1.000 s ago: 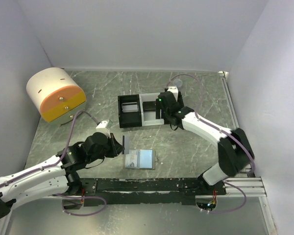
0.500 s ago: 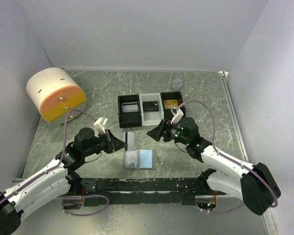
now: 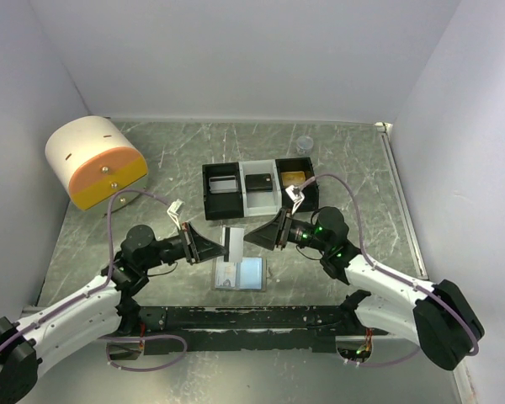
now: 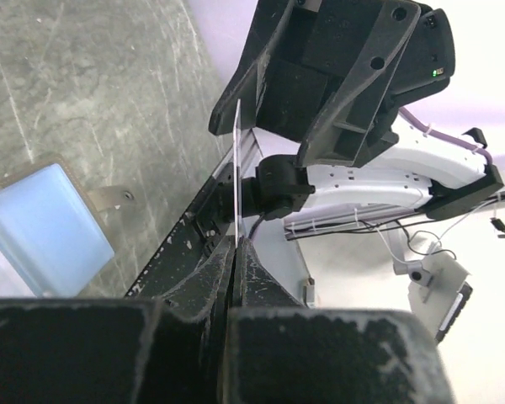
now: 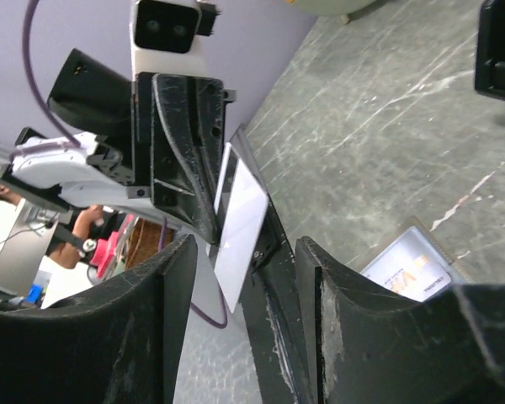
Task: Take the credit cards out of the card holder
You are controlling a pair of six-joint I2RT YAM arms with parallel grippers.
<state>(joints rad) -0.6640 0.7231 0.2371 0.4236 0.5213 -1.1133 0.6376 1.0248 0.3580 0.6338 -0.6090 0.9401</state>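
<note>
The grey card holder (image 3: pixel 240 273) lies open on the table, pale blue lining up, with a card in its left leaf; it also shows in the left wrist view (image 4: pixel 42 231) and the right wrist view (image 5: pixel 408 265). My left gripper (image 3: pixel 219 243) is shut on a pale credit card (image 3: pixel 234 242), held upright above the holder, edge-on in the left wrist view (image 4: pixel 236 172). My right gripper (image 3: pixel 251 238) is open and faces the card (image 5: pixel 240 223) from the right, its jaws just short of the card's free end without touching it.
The black-and-white three-compartment tray (image 3: pixel 259 207) stands behind the grippers with cards in its compartments. A white-and-orange drum-shaped box (image 3: pixel 96 162) sits at the far left. A small clear cup (image 3: pixel 303 144) is at the back.
My left gripper has carried the card to the right, above the holder. My right gripper has come from the tray toward the card and now faces it closely.
</note>
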